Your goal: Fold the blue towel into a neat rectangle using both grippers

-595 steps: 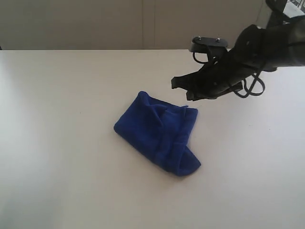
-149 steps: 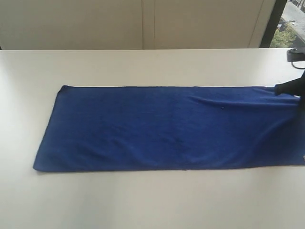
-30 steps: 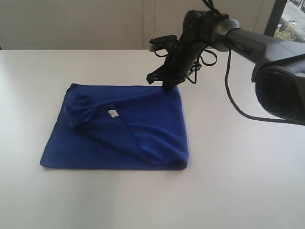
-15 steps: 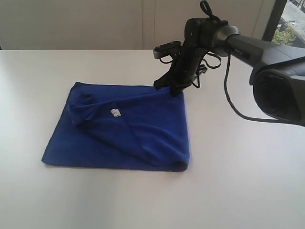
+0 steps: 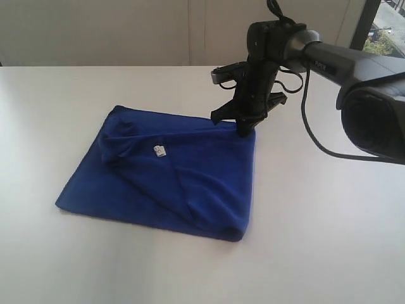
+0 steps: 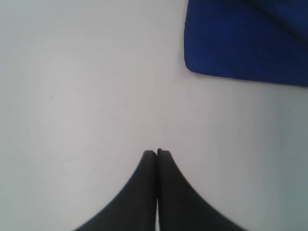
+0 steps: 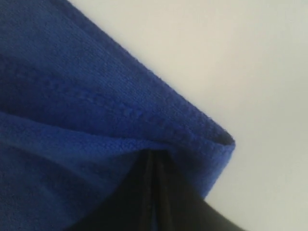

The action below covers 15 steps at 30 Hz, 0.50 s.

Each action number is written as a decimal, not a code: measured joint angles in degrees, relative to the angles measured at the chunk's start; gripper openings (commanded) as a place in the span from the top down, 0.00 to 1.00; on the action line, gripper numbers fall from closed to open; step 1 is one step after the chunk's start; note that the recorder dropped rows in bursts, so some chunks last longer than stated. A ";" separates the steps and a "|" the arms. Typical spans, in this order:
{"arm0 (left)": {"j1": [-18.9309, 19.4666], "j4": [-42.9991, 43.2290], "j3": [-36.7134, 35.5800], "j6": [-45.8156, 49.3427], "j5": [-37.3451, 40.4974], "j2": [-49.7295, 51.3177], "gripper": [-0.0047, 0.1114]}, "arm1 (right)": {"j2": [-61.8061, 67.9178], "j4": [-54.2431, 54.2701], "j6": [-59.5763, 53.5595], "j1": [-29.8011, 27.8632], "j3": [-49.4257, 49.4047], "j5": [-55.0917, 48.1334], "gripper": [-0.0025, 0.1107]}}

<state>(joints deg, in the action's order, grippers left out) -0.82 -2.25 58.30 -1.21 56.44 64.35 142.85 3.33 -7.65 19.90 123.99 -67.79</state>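
blue towel [image 5: 183, 177] corner, in right pincer [image 5: 244, 130] (nipped)

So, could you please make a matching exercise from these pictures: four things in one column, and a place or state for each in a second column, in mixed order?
Things:
1. towel
2. tag
3. left gripper
4. right gripper

Places and states:
A. jaws shut, above the bare table, apart from the towel
B. blue, folded over, lying on the table
C. jaws shut on a corner of the towel
D. small and white, on top of the towel

Pairs: 1-B, 2-D, 3-A, 4-C
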 measured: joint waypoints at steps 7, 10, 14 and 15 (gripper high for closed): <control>0.00 0.00 0.00 0.00 0.00 0.00 0.96 | -7.15 -1.16 1.44 0.00 -14.20 3.14 0.98; 0.00 0.00 0.00 0.00 0.00 0.00 0.96 | -12.14 -1.95 2.85 0.00 -23.79 8.05 0.98; 0.00 0.00 0.00 0.00 0.00 0.00 0.96 | -19.61 -2.34 4.69 0.00 -38.30 16.57 0.98; 0.00 0.00 0.00 0.00 0.00 0.00 0.96 | -20.94 -2.34 5.12 0.00 -40.95 18.57 0.98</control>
<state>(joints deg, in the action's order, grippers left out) -0.82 -2.25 58.30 -1.21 56.44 64.35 121.91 0.99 -2.53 19.90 83.04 -49.22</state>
